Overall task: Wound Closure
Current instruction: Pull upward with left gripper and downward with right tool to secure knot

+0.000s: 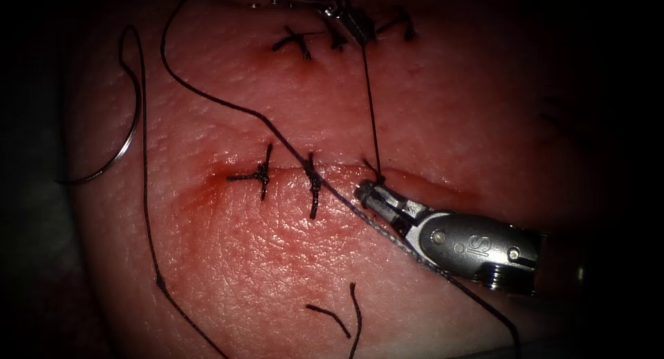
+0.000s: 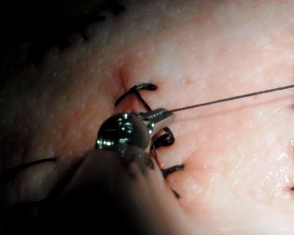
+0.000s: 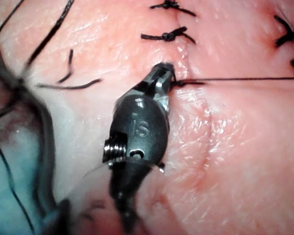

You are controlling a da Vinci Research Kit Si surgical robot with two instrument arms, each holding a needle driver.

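The tissue [image 1: 290, 255] has a horizontal cut [image 1: 415, 182] with two tied stitches [image 1: 263, 172] on its left part. At a third stitch's knot [image 1: 377, 173], my right tool [image 1: 365, 190] has its jaws shut on the thread. A taut thread [image 1: 371, 110] runs from that knot up to my left tool [image 1: 363, 35], which is shut on it. The curved needle [image 1: 128, 134] lies free on the tissue's far left, held by neither tool and not in the tissue. The left tool [image 2: 159, 116] grips the taut thread [image 2: 235, 98]. The right tool [image 3: 161, 78] is at the knot.
A second cut with several dark stitches [image 1: 297, 42] lies at the top, under the left tool. The long slack thread [image 1: 149, 214] loops from the needle down the left side. Two cut ends of thread [image 1: 330, 316] lie near the bottom. Red fluid [image 1: 207, 189] stains the cut's left end.
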